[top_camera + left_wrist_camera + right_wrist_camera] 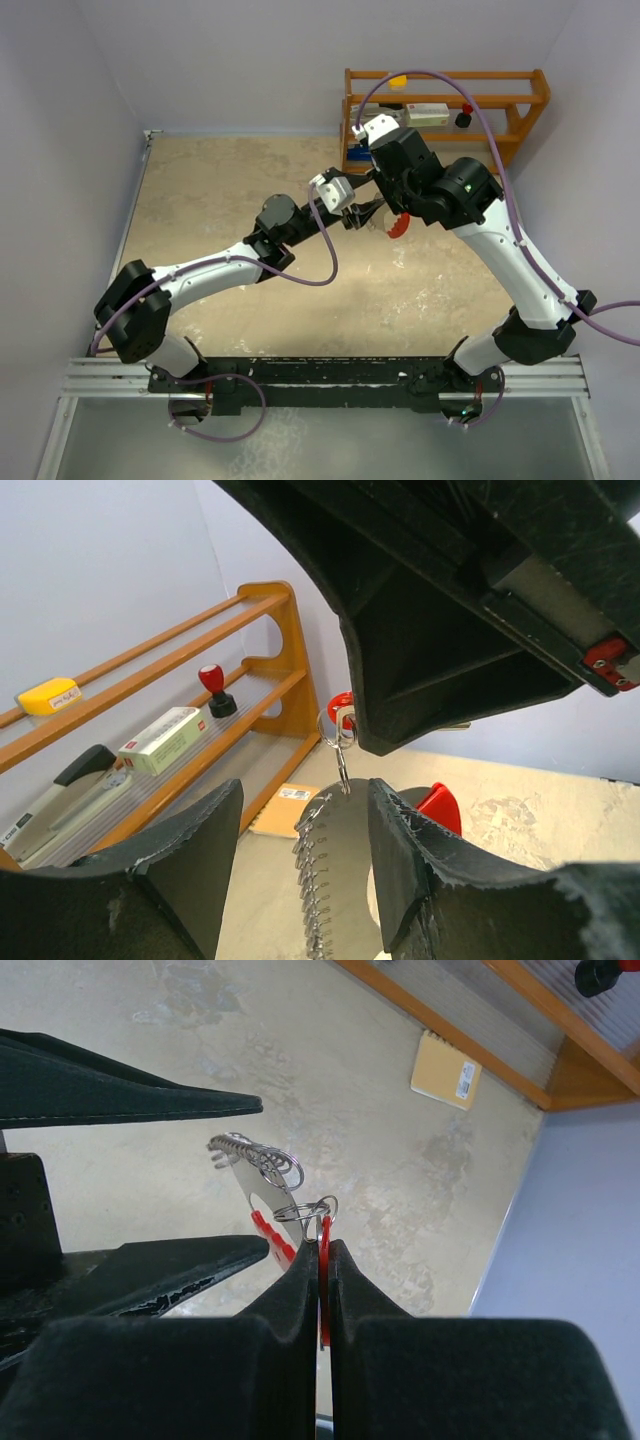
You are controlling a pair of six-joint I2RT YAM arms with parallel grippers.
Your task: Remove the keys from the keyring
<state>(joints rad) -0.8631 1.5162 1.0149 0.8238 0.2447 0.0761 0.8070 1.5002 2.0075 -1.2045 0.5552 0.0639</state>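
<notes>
My right gripper is shut on the tiny key's red head, held edge-on between its pads. Thin silvery rings link the key to the keyring, a silvery crescent fob with a red edge, which hangs in the air. In the left wrist view the fob stands between the fingers of my left gripper, which is open around it. The key's head and ring show just under the right gripper's black body. In the top view both grippers meet mid-table, and the fob's red part shows below them.
A wooden rack stands at the back right with a yellow block, a white-green box and a red-topped knob. A tan card lies on the table by the rack. Walls close the back and sides.
</notes>
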